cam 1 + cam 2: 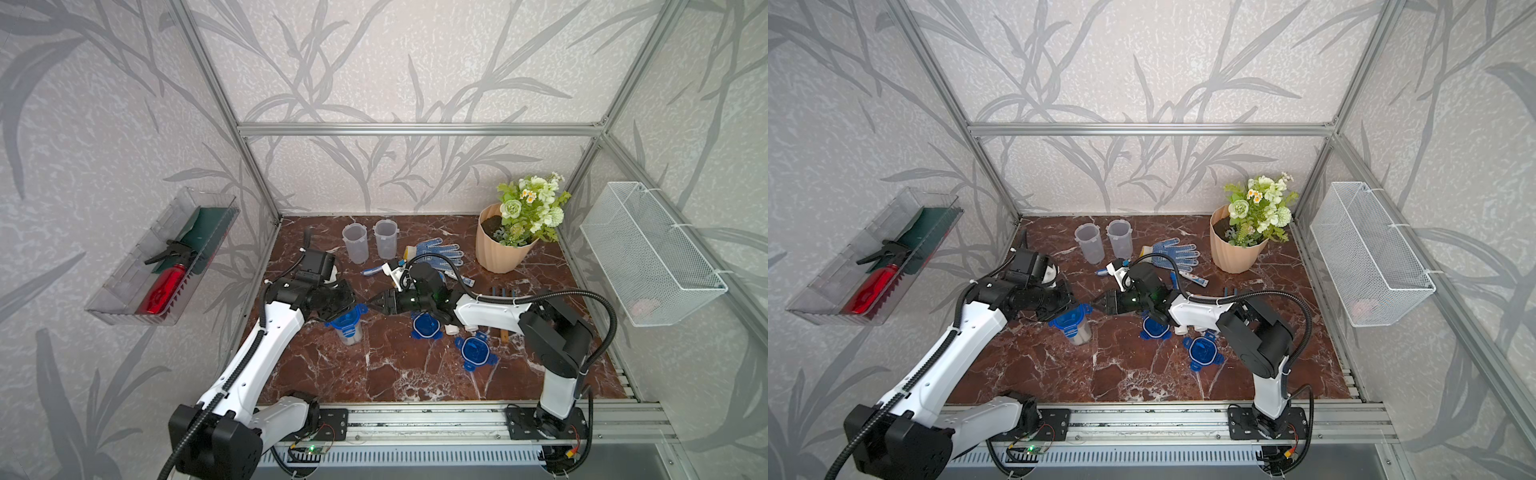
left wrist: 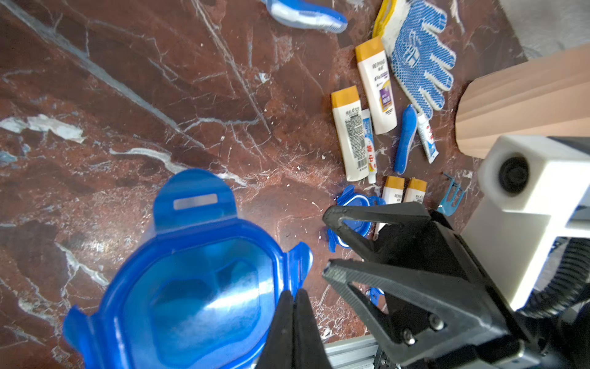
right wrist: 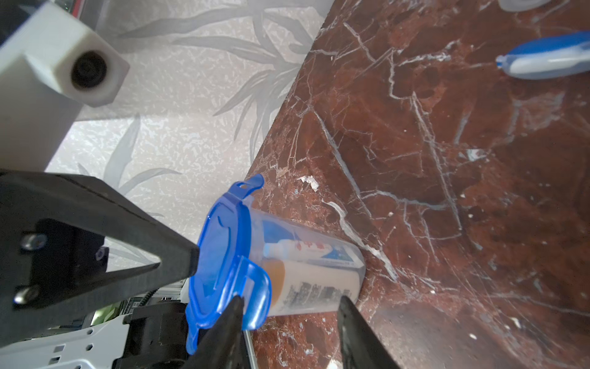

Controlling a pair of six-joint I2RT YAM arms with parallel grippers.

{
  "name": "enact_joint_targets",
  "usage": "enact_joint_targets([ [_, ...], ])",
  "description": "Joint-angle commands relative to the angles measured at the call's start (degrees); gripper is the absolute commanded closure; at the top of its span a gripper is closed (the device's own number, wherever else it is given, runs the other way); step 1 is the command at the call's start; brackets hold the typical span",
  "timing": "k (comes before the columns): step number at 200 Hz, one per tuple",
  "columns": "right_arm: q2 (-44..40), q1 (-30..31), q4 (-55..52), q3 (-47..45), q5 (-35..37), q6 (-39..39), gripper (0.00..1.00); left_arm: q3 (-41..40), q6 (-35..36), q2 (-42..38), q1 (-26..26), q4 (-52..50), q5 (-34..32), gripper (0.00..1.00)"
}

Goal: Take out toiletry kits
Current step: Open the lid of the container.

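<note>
Okay, left gripper [image 2: 293, 292] is pinched shut, its tips resting on the blue lid [image 2: 198, 297] of the cup [image 3: 319, 287] standing right beneath it, one kit [image 3: 303, 249] packed inside. Right gripper [image 3: 290, 298] meets it nose to nose, jaws partly apart and gripping nothing, one finger just beside the lid's raised tab [image 3: 255, 287]. Past the right gripper lie bottles [image 2: 349, 134], tubes [image 2: 368, 143], a toothbrush [image 2: 405, 140] and a glove [image 2: 418, 60]. Two loose lids [image 1: 426, 326] sit under its arm. Empty cups [image 1: 355, 243] stand behind both grippers. Red marble top [image 1: 374, 374], leaf-print walls [image 1: 374, 62], flowerpot [image 1: 500, 249] beyond the glove.
</note>
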Motion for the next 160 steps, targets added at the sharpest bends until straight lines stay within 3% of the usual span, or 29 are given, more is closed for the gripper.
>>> enact_joint_targets([
  [1, 1.5, 1.5, -0.8, 2.6, -0.4, -0.5, 0.52, 2.6, 0.1, -1.4, 0.1, 0.2, 0.2, 1.00],
  [78, 2.9, 2.5, 1.0, 3.0, -1.0, 2.9, 0.52, 1.9, 0.9, -2.4, 0.4, 0.9, 1.8, 1.00],
  [160, -0.2, 2.6, 2.3, 2.9, -1.6, 2.8, 0.78, 0.9, 0.4, -2.5, 0.7, 1.6, 2.7, 1.00],
])
